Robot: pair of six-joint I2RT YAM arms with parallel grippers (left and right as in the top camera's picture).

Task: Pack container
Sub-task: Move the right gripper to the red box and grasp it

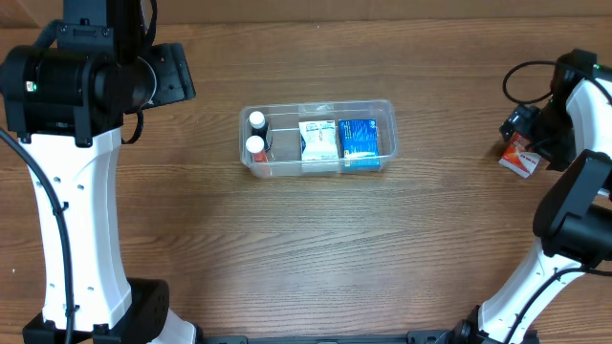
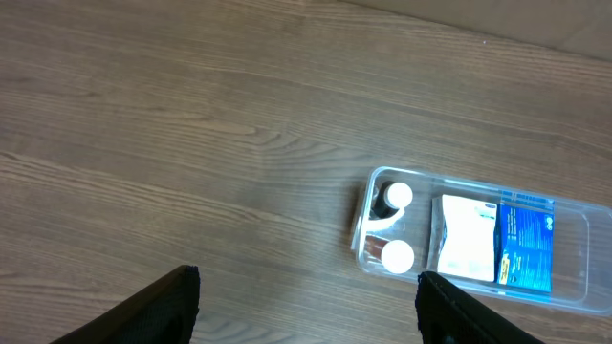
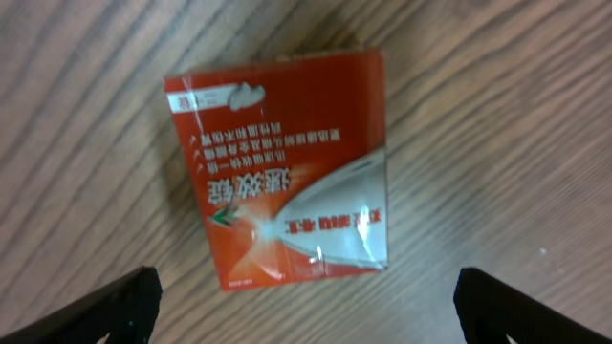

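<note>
The right claw (image 3: 306, 320) is spread wide, empty, over a red packet (image 3: 282, 172) printed with white Chinese characters, seen inverted; the left claw (image 2: 306, 306) is likewise spread and empty. At the middle of the tabletop (image 1: 316, 248) the container (image 1: 287, 170) is already packed with two white-capped bottles (image 1: 254, 145), a white packet (image 1: 317, 139) and a blue packet (image 1: 359, 141), so only the red packet is judged left.

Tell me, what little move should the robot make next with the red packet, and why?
Probably lower the right pincer straight down over the red packet, ready to close. Its fingers are spread open on either side of the packet, which lies flat on the table, outside the container it likely belongs in.
</note>
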